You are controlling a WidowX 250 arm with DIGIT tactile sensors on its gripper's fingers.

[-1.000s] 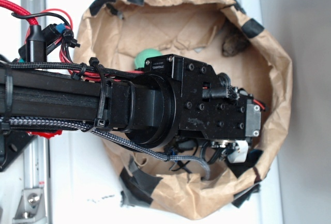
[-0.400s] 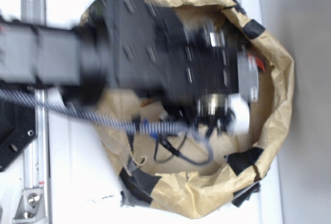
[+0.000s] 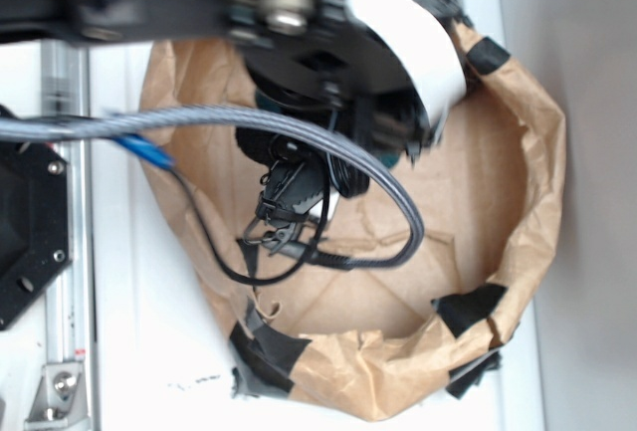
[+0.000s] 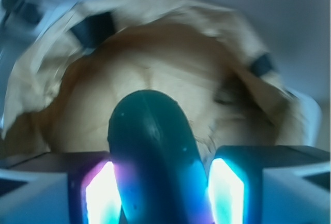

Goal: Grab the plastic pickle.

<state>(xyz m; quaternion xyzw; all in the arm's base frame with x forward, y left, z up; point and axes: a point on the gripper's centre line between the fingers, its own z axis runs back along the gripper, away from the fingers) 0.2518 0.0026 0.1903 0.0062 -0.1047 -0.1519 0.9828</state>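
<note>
In the wrist view the plastic pickle [image 4: 150,151], dark teal and glossy, stands up between my two glowing pads [image 4: 101,195] and touches both. Its rounded end points away from me, over the floor of the brown paper bag [image 4: 155,32]. My gripper [image 4: 164,182] is shut on it. In the exterior view my arm [image 3: 299,13] fills the top of the picture, close to the camera and blurred. It hides the gripper and nearly all of the pickle there.
The paper bag's crumpled rim [image 3: 537,162] carries black tape patches [image 3: 468,307]. A dark blurred lump [image 4: 227,95] lies by the bag's far right wall. Loose cables [image 3: 299,222] hang from my arm over the bag. A metal rail [image 3: 65,351] runs along the left.
My arm has risen out of the bag toward the exterior camera and swung to the top of that view. The bag's floor now shows beneath it.
</note>
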